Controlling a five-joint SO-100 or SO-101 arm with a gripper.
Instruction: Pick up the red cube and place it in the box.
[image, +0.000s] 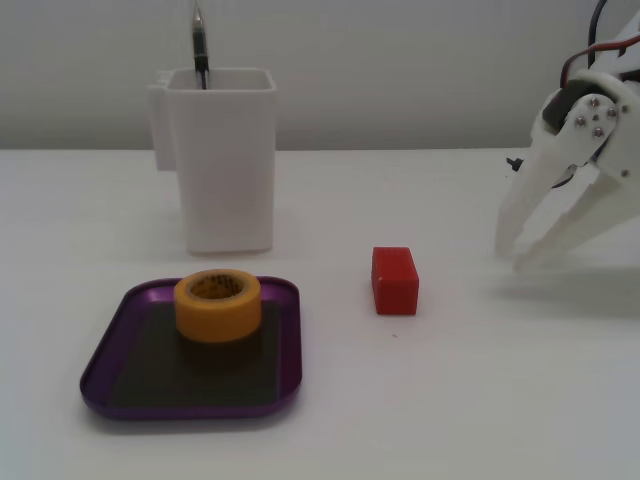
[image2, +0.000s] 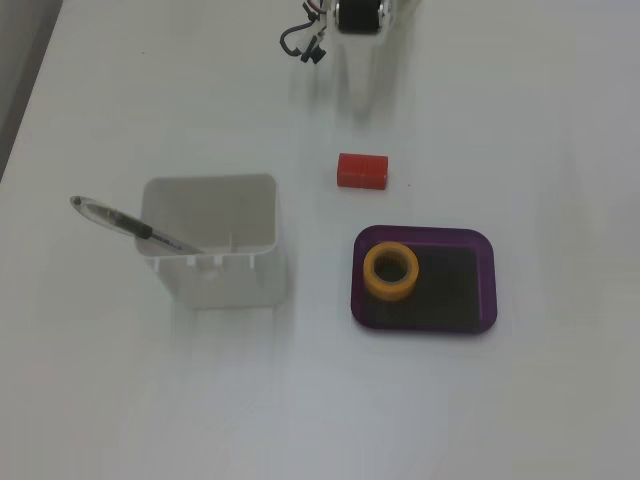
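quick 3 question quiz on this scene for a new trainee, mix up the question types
1. True or false: the red cube already lies in the purple tray.
2. What sits in the tray? A) yellow tape roll B) pen C) nothing
3. Fill in: the pen stands in the white ____.

Key: 1. False; the cube is on the table, apart from the tray, and the gripper is shut beside it in a fixed view. 2. A. 3. container.

I see a white table (image: 480, 400) w/ plain pale grey wall (image: 400, 60) behind; soft, even light, faint shadows.
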